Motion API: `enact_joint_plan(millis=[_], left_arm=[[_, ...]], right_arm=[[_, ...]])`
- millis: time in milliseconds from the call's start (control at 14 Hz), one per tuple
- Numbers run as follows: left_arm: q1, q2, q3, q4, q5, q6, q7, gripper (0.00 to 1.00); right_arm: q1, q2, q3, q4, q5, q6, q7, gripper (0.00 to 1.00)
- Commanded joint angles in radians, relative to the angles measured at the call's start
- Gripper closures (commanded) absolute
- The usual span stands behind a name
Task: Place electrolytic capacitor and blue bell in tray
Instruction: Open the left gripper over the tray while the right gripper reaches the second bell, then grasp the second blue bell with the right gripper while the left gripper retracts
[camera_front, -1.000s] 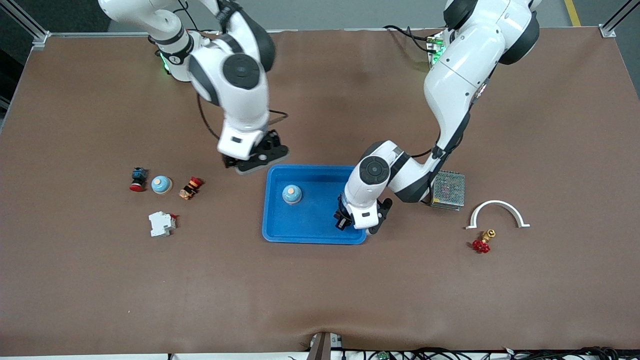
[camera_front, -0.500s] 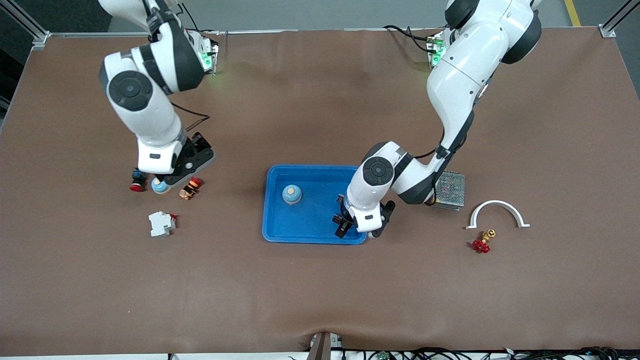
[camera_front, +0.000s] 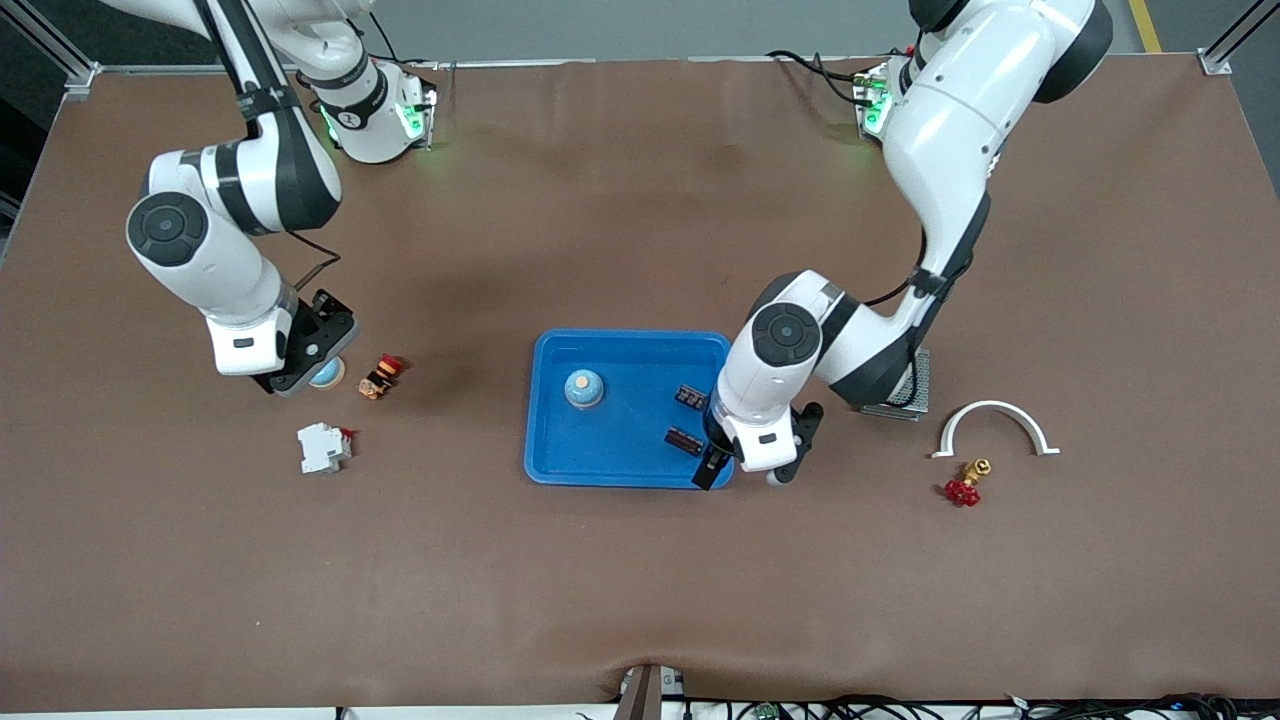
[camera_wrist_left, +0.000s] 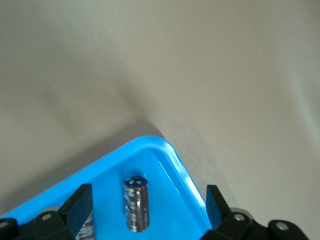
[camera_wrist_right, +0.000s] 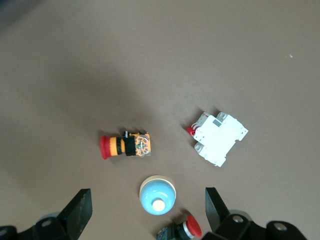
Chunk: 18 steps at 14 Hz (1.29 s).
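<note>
While the left gripper (camera_front: 722, 462) hangs with fingers spread wide and empty over the tray's (camera_front: 556, 462) corner nearest the left arm's end, two electrolytic capacitors (camera_front: 685, 440) lie in the tray just beside it. One blue bell (camera_front: 583, 388) sits in the tray too. Well apart from the tray, the right gripper (camera_front: 300, 372) hovers wide open over a second blue bell (camera_wrist_right: 157, 194).
</note>
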Motion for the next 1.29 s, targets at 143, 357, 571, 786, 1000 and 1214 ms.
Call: enact_joint_plan(millis=[143,357,571,786,1000,1214], left_arm=[[0.078,-0.148,-0.008,-0.018,-0.002,-0.157,0.170,0.00],[0.145,-0.240,-0.008,-0.024,-0.002,-0.258,0.352,0.00],[0.259,-0.294,-0.010,-0.020,-0.004,-0.363,0.545,0.00],[0.349,-0.346,-0.010,-0.023,-0.013,-0.438,0.701,0.00],[0.424,-0.407,-0.011,-0.024,-0.016,-0.501,0.856,0.00],[0.498,-0.464,-0.011,-0.024,-0.059,-0.555,1.036,0.00]], right_arm=[[-0.034,-0.004,0.017,-0.092,0.024,0.081,-0.065,0.00],[-0.068,0.028,0.017,-0.158,0.024,0.206,-0.123,0.00],[-0.118,0.097,0.018,-0.171,0.025,0.271,-0.199,0.00],[-0.161,0.141,0.018,-0.175,0.025,0.309,-0.263,0.00],[-0.192,0.200,0.020,-0.197,0.025,0.410,-0.295,0.00],[-0.211,0.260,0.020,-0.211,0.025,0.496,-0.314,0.00]])
